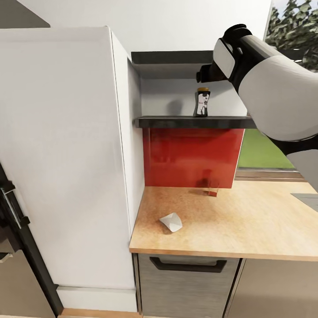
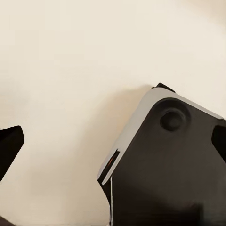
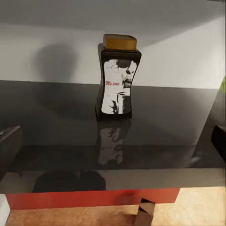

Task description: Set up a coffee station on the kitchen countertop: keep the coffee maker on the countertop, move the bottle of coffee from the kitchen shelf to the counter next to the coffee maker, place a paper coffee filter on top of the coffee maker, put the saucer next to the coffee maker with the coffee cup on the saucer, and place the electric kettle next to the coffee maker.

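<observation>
Waisted dark bottle of coffee (image 1: 202,102), gold cap, upright on glossy black kitchen shelf (image 1: 185,122). Right pincer (image 1: 204,74) at its 12 o'clock, apart; spread unclear. White paper coffee filter (image 1: 171,221) lies on grainy wood surface (image 1: 247,221).

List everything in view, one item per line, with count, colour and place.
bottle of coffee: one, dark with gold cap and white label, upright on the kitchen shelf.
kitchen shelf: one dark board, above the red panel.
paper coffee filter: one, white, lying on the countertop near its front edge.
countertop: one, light wood-look, over grey cabinets.
red panel: one, on the wall under the shelf.
tall cabinet: one, white, left of the counter.
right arm: one, white and black, raised toward the shelf; its pincer fingers spread, open.
left pincer: open, against a plain cream surface.
</observation>
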Controlling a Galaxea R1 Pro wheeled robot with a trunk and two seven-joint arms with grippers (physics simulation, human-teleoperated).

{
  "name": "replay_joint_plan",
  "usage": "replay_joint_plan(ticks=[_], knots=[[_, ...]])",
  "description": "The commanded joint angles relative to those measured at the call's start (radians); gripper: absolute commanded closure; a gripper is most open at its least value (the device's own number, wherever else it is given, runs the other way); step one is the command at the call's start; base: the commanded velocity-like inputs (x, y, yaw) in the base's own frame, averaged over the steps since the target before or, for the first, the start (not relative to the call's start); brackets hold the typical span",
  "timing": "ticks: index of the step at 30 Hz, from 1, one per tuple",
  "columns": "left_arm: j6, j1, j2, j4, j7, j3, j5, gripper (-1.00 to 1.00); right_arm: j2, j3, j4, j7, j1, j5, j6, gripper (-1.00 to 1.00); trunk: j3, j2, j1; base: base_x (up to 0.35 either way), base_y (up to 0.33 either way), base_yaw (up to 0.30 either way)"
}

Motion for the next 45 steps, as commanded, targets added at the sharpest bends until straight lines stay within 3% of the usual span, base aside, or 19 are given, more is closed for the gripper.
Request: replay_joint_plan(ticks=[1,11,20,27,39,45], knots=[[0.008,0.000,-0.001,0.001,0.003,-0.009,0.003,-1.00,0.001,-0.003,-0.001,-0.008,0.000,-0.005,0.002,-1.00,0.000,0.000,0.000,0.006,0.000,0.000],[0.067,0.006,0.006,0.002,0.004,-0.010,-0.004,-1.00,0.001,-0.003,0.001,-0.009,0.000,-0.005,0.002,-1.00,0.000,0.000,0.000,0.228,0.000,0.000],[0.072,0.006,0.008,0.002,0.004,-0.010,-0.004,-1.00,0.001,-0.003,0.002,-0.010,0.001,-0.005,0.008,-1.00,0.000,0.000,0.000,0.321,0.000,0.000],[0.069,0.006,0.008,0.001,0.004,-0.010,-0.004,-1.00,0.001,-0.003,0.014,-0.011,0.003,-0.005,0.017,-1.00,0.000,0.000,0.000,0.063,0.000,0.000],[0.066,0.006,0.006,-0.001,0.004,-0.010,-0.005,-1.00,-0.077,-0.003,0.163,-0.012,0.003,-0.009,-0.053,-1.00,0.000,0.000,0.000,0.002,0.000,0.000],[0.066,0.006,0.005,-0.001,0.004,-0.011,-0.005,-1.00,-0.097,-0.003,0.183,-0.012,0.005,-0.009,-0.077,-1.00,0.000,0.000,0.000,0.000,0.000,0.000]])
